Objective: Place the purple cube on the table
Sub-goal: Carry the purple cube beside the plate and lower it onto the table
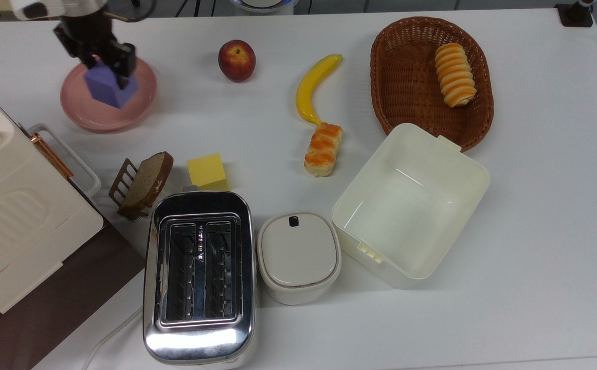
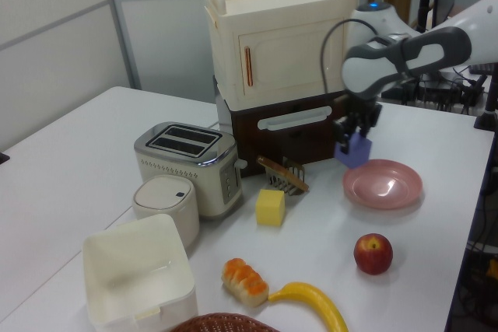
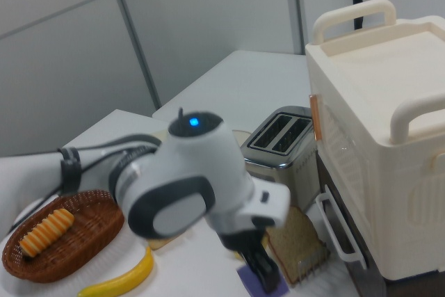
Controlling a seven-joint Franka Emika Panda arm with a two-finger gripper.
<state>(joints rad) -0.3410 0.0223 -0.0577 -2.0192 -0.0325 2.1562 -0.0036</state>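
Note:
The purple cube point(image 1: 109, 90) hangs clear above the pink plate point(image 1: 87, 117), with my gripper point(image 1: 109, 71) shut on its top. In the left view the purple cube point(image 2: 354, 151) is in the air past the left rim of the pink plate point(image 2: 389, 188), under the gripper point(image 2: 355, 135). The right view has the purple cube point(image 3: 256, 284) at its bottom edge, below the dark fingers point(image 3: 259, 266). The white table point(image 1: 535, 205) spreads under everything.
On the table lie an apple point(image 1: 236, 60), a banana point(image 1: 316, 87), a bread roll point(image 1: 324, 149) and a yellow block point(image 1: 207, 171). A toast rack point(image 1: 141, 182), toaster point(image 1: 199, 272), canister point(image 1: 298, 254), open white box point(image 1: 411, 203), wicker basket point(image 1: 406, 61) and cabinet point(image 1: 15, 216) stand around.

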